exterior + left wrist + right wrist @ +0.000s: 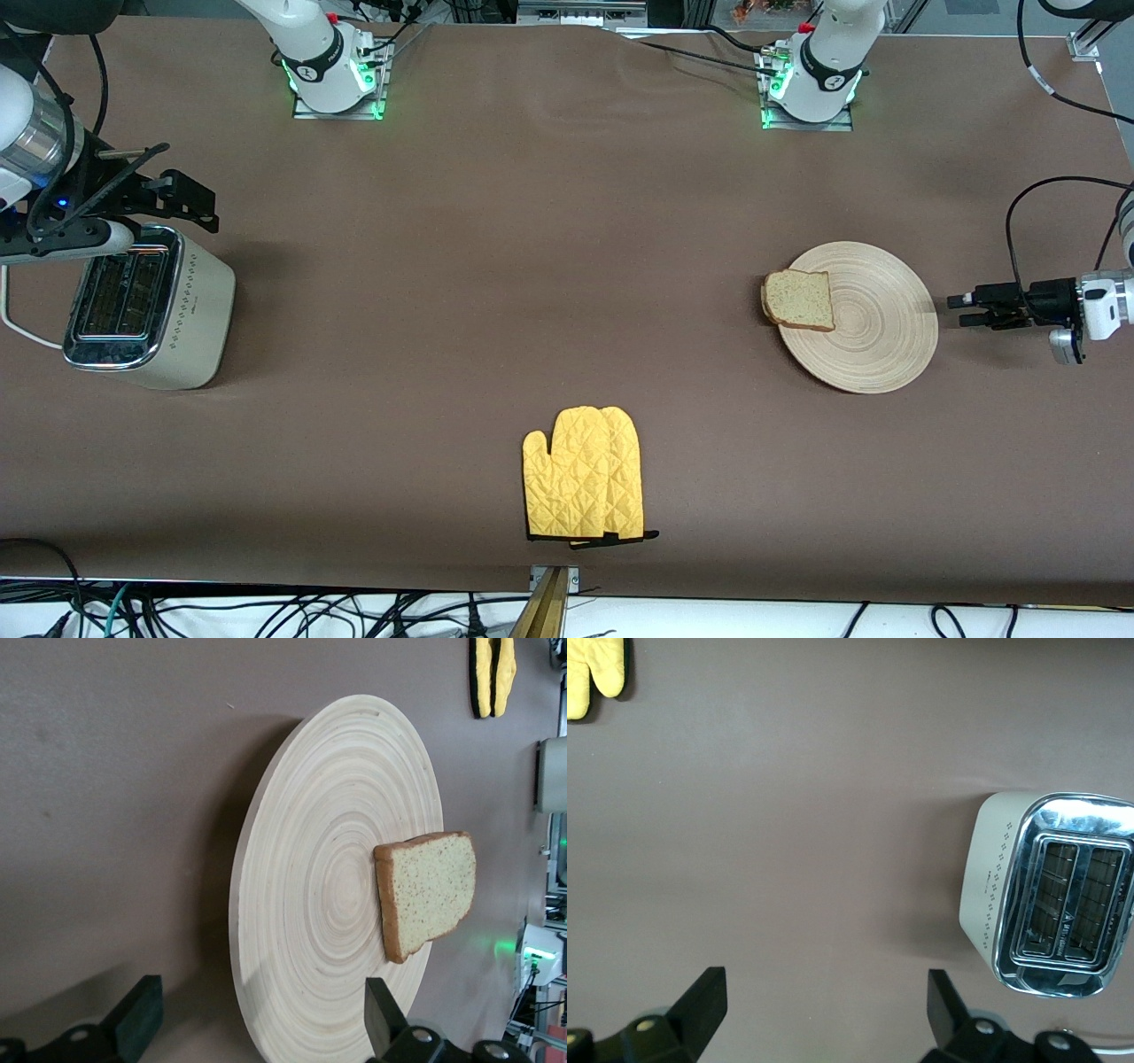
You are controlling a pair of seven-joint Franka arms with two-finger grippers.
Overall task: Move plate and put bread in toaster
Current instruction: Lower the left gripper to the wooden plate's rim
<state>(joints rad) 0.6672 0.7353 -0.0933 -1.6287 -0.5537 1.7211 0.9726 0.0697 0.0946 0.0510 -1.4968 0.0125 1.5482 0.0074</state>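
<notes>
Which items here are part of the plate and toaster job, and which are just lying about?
Job items:
plate
bread, on the plate's rim
toaster
left gripper, open beside the plate
right gripper, open above the toaster

Lying about:
yellow oven mitt

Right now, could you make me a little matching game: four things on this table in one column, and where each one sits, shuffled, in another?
Things:
1. bread
2. toaster
3. oven mitt
4. left claw

Places:
A. beside the plate's rim, open
B. nearest the front camera, mid-table
C. on the plate, overhanging its edge
D. right arm's end of the table, below the open right claw

Pairs: 1-C, 2-D, 3-B, 4-A
</notes>
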